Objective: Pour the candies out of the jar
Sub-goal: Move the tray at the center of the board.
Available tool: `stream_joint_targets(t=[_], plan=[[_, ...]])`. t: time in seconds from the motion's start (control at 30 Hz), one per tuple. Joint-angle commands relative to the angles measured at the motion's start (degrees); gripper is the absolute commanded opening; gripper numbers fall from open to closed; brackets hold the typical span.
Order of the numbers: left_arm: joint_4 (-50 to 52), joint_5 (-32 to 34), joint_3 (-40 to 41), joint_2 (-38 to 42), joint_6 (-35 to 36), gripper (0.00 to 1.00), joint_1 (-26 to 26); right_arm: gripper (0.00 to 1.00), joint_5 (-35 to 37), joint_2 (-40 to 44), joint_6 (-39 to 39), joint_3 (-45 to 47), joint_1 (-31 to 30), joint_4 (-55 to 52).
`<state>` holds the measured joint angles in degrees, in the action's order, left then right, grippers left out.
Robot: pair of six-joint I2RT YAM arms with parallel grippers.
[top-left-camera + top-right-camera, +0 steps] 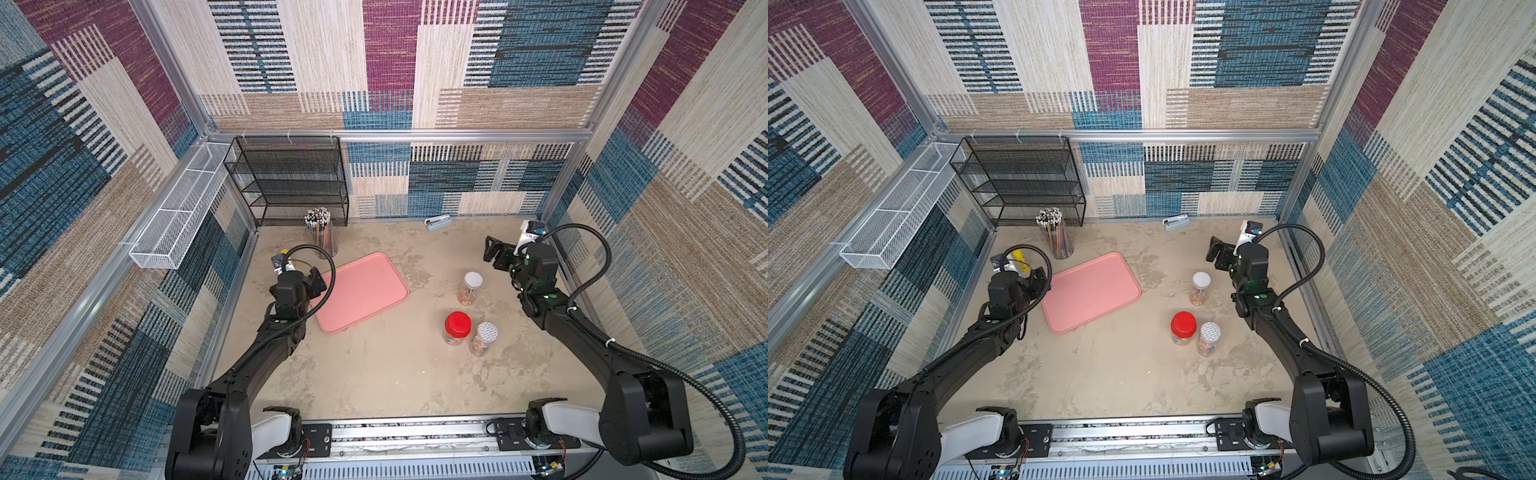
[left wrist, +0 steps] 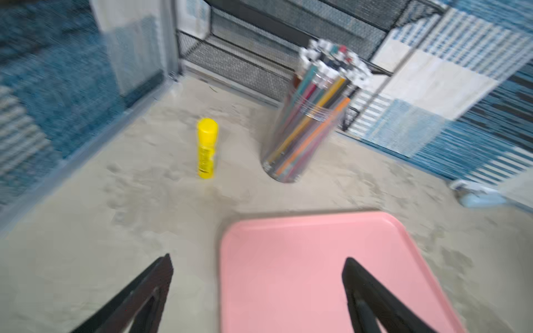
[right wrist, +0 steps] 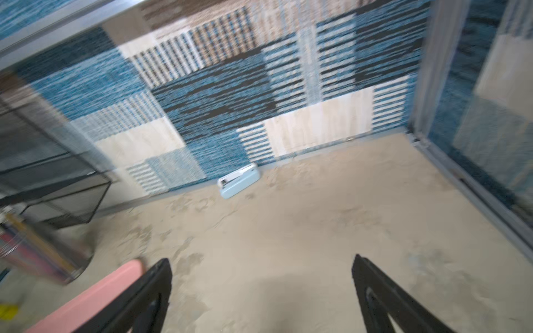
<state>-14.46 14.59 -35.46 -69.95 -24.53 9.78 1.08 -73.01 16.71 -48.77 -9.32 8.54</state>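
On the surface (image 1: 374,374) stand 3 jars: red-lid jar (image 1: 457,329), white-lid jar (image 1: 471,289), silver-lid jar (image 1: 483,338). 1 pink tray (image 1: 361,291) lies there too. Left gripper (image 2: 258,256), right gripper (image 3: 261,257): fingers spread, empty.

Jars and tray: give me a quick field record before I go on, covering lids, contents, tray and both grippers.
jars: three, upright on the table, to the right of the tray
lids: white-lid jar, red-lid jar, silver-lid jar; all capped
candies: orange-pink contents seen through jar walls, too small to detail; none poured out
pink tray: bare, lying flat
left gripper: open, holding nothing, at the tray's left edge
right gripper: open, holding nothing, beyond the white-lid jar
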Motion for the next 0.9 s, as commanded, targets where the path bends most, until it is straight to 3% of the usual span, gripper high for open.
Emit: stream_joint_targets(t=[0.0,0.1,0.2,0.3,0.47,0.67,0.87], plan=[[5.2,-3.7,-1.3,-1.1,-5.5,0.95,2.9,1.0,-9.9,-2.9,2.7,-4.8,-3.3,-11.2],[8.0,-6.4,-1.5,-2.0,-7.4,0.95,3.7,0.99,-10.5,-7.4,2.2,-9.8,-8.7,-14.6],[8.2,-8.9,-1.5,-2.9,-6.8,0.96,3.7,0.93,-10.5,-13.5,1.4,-14.8,-14.2,-16.7],[8.2,-7.3,-2.6,-4.2,-6.2,0.99,3.4,0.83,-9.6,-21.1,0.4,-20.4,-18.5,-19.1],[9.2,-7.4,-5.5,-2.9,-2.6,0.99,1.3,0.74,-0.5,-34.4,-2.2,-31.0,-24.6,-25.7],[7.1,-10.0,-4.4,-1.4,-4.6,0.99,-2.5,0.67,5.9,-46.8,-4.2,-42.0,-27.3,-30.6],[7.1,-11.0,-4.2,-1.9,-4.8,0.99,-2.9,0.58,7.8,-52.4,-5.9,-46.7,-27.5,-31.2]])
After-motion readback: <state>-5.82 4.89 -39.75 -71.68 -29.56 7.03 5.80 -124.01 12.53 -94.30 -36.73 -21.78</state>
